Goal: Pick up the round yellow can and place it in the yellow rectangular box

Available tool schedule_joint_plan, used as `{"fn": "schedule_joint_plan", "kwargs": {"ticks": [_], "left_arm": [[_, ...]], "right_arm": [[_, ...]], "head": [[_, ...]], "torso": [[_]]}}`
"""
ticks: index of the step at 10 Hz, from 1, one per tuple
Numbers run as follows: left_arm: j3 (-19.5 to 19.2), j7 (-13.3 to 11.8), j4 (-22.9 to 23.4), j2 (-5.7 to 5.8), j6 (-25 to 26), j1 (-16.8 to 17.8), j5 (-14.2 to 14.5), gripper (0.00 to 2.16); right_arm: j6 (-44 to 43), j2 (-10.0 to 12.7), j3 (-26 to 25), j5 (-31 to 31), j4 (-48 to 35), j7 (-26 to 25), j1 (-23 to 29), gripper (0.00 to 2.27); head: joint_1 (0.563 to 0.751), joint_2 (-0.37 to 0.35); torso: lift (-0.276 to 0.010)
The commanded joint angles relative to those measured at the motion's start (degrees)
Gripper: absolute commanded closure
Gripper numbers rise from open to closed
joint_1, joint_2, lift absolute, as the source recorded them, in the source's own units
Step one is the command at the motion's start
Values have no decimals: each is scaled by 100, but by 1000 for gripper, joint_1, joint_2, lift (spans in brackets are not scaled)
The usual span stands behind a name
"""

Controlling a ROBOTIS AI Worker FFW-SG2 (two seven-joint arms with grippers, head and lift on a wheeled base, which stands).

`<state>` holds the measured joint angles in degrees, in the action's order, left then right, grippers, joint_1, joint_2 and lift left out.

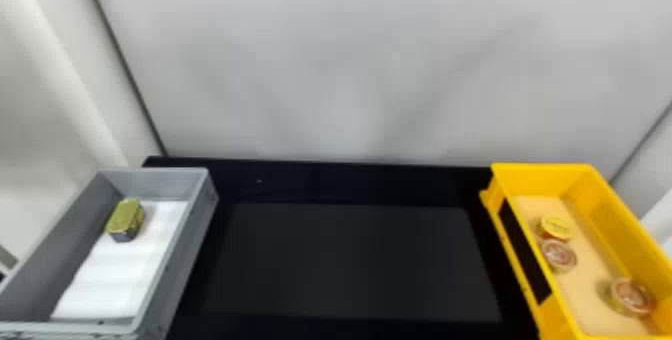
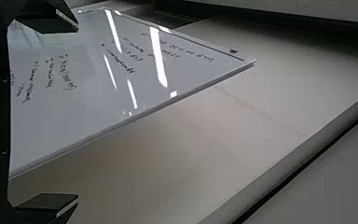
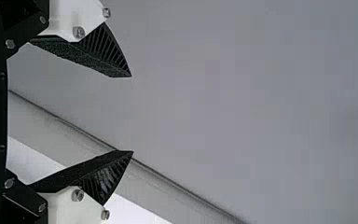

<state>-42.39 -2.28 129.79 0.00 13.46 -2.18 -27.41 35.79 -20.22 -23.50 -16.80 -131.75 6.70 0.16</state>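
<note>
The yellow rectangular box (image 1: 620,214) stands at the right of the head view. Inside it, by its left wall, lies a round yellow can (image 1: 555,228), with a round reddish-topped can (image 1: 558,256) close beside it. Another round can (image 1: 631,296) lies nearer the front of the box. In the left wrist view my left gripper (image 2: 78,114) is open, its fingers wide apart and nothing between them. My right gripper (image 3: 132,114) is likewise open in the right wrist view, with bare wall beyond its fingertips.
A grey box (image 1: 197,224) with a white liner stands at the left and holds a rectangular yellow-green can (image 1: 125,219). Between the two boxes lies the black table (image 1: 350,264), with a light wall behind it. A whiteboard (image 2: 88,79) shows beyond my left gripper.
</note>
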Motion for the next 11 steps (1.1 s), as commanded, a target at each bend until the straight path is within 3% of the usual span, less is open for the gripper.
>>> {"fn": "schedule_joint_plan", "kwargs": {"ticks": [1,4,7,10,11], "left_arm": [[-210,0,90,-15,-18,33,7,13],[-623,26,187,-15,-106,174,113,12],[-1204,70,477,-15,-229,306,737,12],[-1450,70,609,-15,-203,359,957,12],[-1441,70,626,-15,-203,341,1009,12]], "right_arm": [[-176,-9,-67,-17,-308,-362,-270,274],[-115,-176,-146,202,-475,-275,-569,213],[-475,-228,-67,589,-501,-433,-561,213],[-651,-220,65,712,-501,-573,-745,213],[-774,-228,56,1038,-501,-881,-736,213]], "head": [[686,14],[686,14],[686,14],[686,14],[686,14]], "torso": [[-56],[-56],[-56],[-56],[-56]]}}
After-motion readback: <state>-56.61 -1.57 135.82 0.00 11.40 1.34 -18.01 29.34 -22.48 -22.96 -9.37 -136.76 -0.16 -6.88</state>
